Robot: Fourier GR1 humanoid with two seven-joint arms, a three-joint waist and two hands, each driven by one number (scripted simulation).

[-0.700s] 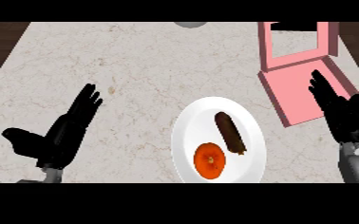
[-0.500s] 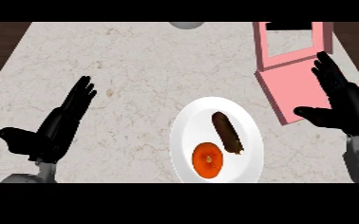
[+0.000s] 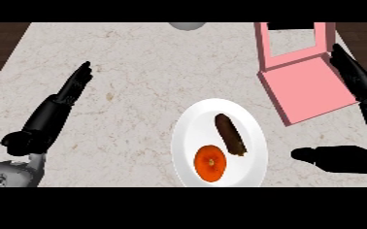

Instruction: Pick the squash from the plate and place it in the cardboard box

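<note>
Task barely begun, by the look of it: nothing grasped, nothing in the box. Nearest, right hand (image 3: 342, 157) at lower right, thumb pointing toward plate (image 3: 188, 140), fingers straight and spread up along the box edge, holding nothing. Left hand (image 3: 54, 111) at far left, flat, fingers straight and together, held above worktop (image 3: 143, 68), well apart from plate. On plate: orange round item (image 3: 210, 163) near, dark elongated squash (image 3: 230, 134) just beyond, both untouched. Farther right, pink open cardboard box (image 3: 305, 89), lid up. Grey object (image 3: 187, 25) at far edge. Left: reach, grasp squash, carry, release in box.
</note>
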